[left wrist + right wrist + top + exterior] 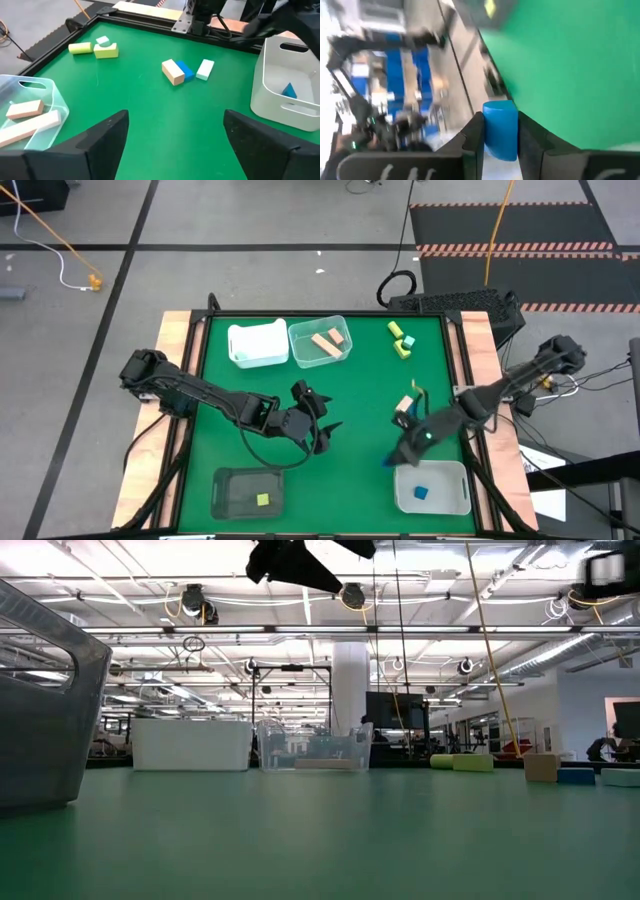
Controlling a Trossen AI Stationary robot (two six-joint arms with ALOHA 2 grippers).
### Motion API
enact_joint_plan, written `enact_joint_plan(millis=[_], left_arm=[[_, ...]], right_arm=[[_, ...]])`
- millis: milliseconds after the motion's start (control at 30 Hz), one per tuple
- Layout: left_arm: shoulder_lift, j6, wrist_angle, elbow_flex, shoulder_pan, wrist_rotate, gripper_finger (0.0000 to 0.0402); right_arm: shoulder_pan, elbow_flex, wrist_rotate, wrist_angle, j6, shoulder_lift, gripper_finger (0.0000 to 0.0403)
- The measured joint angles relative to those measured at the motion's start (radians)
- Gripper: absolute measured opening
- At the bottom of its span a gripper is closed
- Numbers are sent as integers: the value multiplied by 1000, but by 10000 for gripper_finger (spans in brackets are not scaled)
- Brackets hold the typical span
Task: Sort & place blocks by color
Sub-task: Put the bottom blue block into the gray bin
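I see right gripper clamped on a smooth rounded blue block beside the white bin | left gripper spread wide, empty, above felt-green table | tan bars in clear bin

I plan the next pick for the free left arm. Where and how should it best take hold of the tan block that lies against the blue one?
Probably grip the tan block across its two short ends, coming straight down. One long side touches the blue block, so the open left gripper has no room for a finger there; the ends appear free.
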Motion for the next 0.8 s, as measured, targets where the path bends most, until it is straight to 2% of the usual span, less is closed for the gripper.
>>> enact_joint_plan(millis=[267,533,633,800], left_arm=[[0,-6,-2,0,17,43,299],[0,-6,-3,0,56,45,289],[0,-7,-3,0,75,46,291],[0,-50,-3,0,107,47,291]], right_arm=[[192,0,-57,-210,198,1,63],[278,-1,-76,-327,233,6,74],[279,-1,-76,-365,232,5,91],[279,-1,-77,-408,174,5,145]])
